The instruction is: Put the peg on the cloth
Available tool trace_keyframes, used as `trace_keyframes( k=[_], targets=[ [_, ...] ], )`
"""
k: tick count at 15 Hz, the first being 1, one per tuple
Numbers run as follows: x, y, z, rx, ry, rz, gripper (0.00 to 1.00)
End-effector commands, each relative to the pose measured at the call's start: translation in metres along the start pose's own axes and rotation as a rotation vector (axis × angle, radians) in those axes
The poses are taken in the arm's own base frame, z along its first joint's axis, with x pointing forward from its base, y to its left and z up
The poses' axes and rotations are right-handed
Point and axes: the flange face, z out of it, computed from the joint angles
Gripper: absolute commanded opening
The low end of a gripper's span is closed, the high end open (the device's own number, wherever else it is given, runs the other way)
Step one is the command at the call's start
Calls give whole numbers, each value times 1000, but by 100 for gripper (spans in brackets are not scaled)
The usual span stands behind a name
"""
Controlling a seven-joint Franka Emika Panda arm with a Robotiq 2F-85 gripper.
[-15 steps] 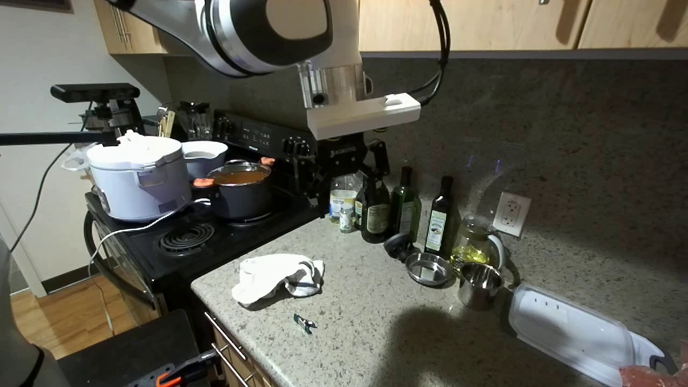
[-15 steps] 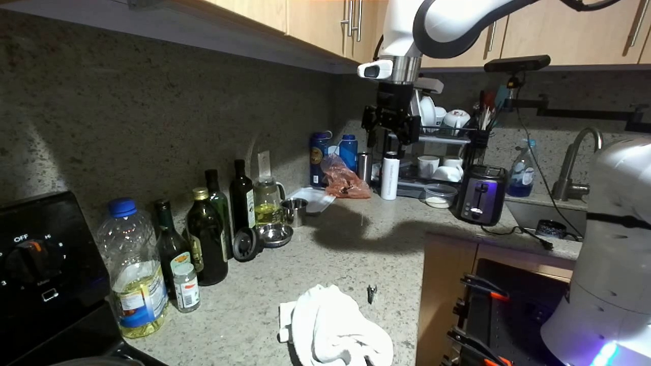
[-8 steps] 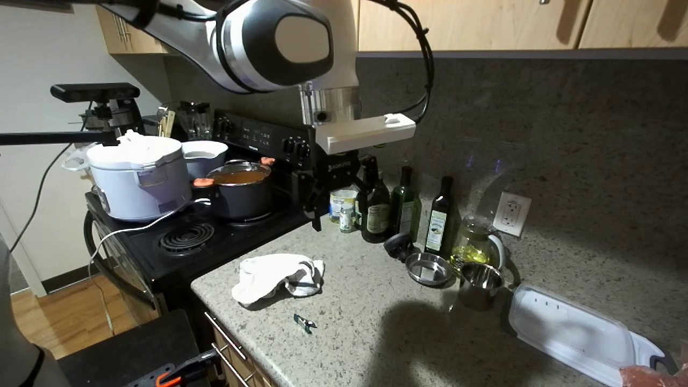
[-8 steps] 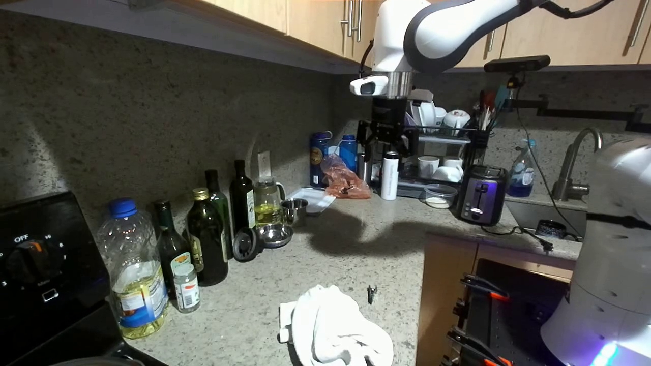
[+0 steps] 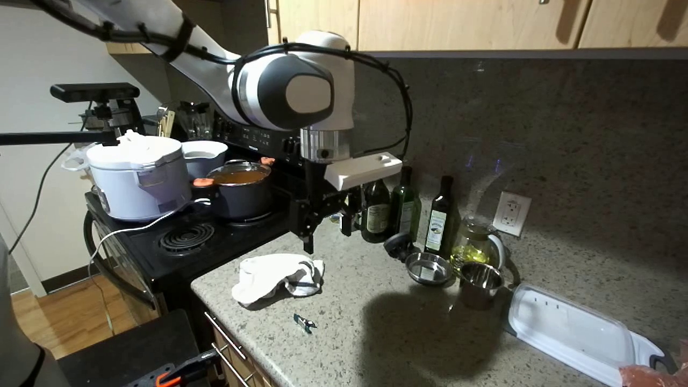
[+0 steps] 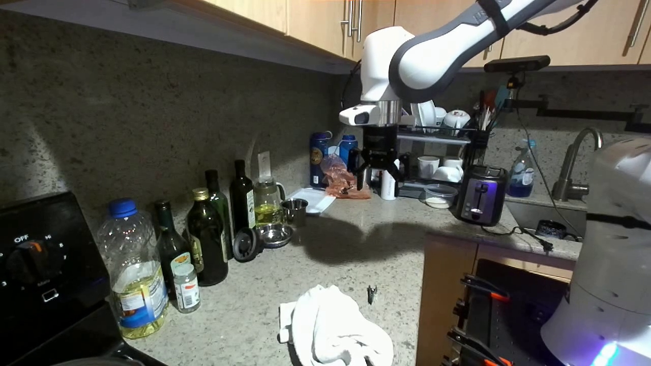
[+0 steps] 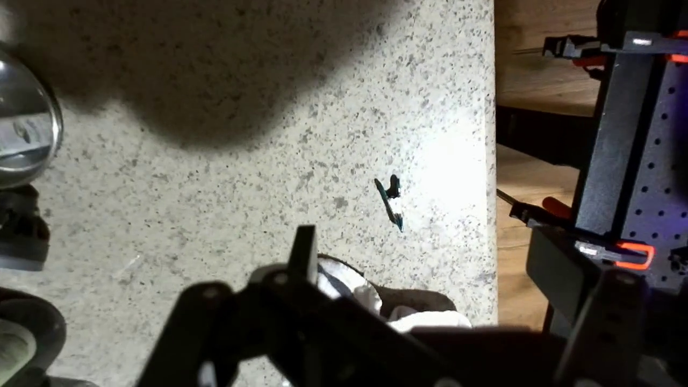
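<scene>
The peg (image 5: 305, 323) (image 6: 372, 294) (image 7: 388, 202), small and dark, lies on the speckled counter near its edge. Beside it rests the white cloth (image 5: 269, 274) (image 6: 328, 325), crumpled, with a dark stripe in its folds. In the wrist view the cloth (image 7: 430, 320) is partly covered by my own fingers. My gripper (image 5: 327, 237) (image 6: 379, 180) (image 7: 430, 258) hangs well above the counter, pointing down. Its fingers are spread wide with nothing between them. The peg shows beyond the fingertips in the wrist view, touching neither finger.
Bottles (image 5: 376, 212) line the backsplash, with a steel dish (image 5: 428, 269), a metal cup (image 5: 480, 285) and a white tray (image 5: 570, 330) along the wall. A stove with a dark pot (image 5: 242, 193) adjoins the counter. The counter's edge (image 7: 490, 215) runs close to the peg.
My gripper has come down steadily over the counter, staying open. The arm's shadow has shifted with it. The peg and cloth have not moved.
</scene>
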Motion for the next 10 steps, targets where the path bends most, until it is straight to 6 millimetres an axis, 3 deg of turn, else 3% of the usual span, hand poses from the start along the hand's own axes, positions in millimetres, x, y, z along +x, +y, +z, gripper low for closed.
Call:
trace_keyframes(
  k=[1,10],
  targets=[
    [19,5,27,0,29,-91,100],
    [40,4,80,36,86,-166,100]
  ],
)
